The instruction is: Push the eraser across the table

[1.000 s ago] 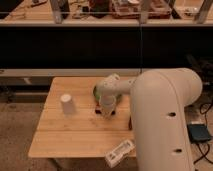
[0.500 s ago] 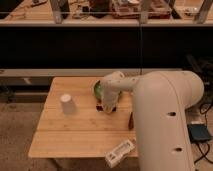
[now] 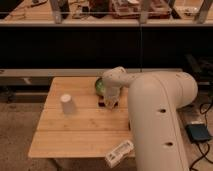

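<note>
Tabletop (image 3: 80, 132) of pale planks carried a white cup (image 3: 67, 104) left of the eraser (image 3: 103, 103), with a pale rectangular block (image 3: 119, 153) at the near edge below it. The eraser, dark and mostly hidden, lay just under the claw (image 3: 109, 101), beside a green round object (image 3: 100, 86). Whether the claw was open or closed, I could not tell. A push angled too high might have slipped over the flat eraser, or the arm might have nudged the green thing behind it.

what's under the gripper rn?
The gripper is low over the table, with a dark bit of the eraser showing at its left edge. The arm covers the rest. A green object sits behind.
</note>
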Action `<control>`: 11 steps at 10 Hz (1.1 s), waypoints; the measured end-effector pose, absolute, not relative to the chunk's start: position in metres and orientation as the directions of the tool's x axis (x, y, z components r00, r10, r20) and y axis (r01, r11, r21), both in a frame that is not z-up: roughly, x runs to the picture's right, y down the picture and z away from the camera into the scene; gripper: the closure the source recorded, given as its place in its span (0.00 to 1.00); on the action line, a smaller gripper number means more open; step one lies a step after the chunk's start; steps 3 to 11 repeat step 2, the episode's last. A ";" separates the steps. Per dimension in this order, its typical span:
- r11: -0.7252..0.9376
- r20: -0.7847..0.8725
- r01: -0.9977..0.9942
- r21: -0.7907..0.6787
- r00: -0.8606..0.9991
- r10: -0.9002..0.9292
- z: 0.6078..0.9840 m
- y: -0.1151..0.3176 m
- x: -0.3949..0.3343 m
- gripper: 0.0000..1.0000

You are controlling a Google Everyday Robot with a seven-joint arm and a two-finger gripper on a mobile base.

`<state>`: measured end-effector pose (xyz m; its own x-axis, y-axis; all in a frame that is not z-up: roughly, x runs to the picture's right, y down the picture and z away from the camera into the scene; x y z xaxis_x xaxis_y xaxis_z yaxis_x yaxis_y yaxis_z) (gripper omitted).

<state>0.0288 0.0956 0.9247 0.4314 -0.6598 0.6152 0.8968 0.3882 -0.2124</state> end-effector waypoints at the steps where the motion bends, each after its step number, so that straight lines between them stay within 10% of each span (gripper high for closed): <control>1: 0.393 0.617 0.893 -0.218 0.438 -0.654 0.928 0.095 0.032 1.00; 11: 0.400 0.618 0.891 -0.214 0.440 -0.651 0.928 0.096 0.035 1.00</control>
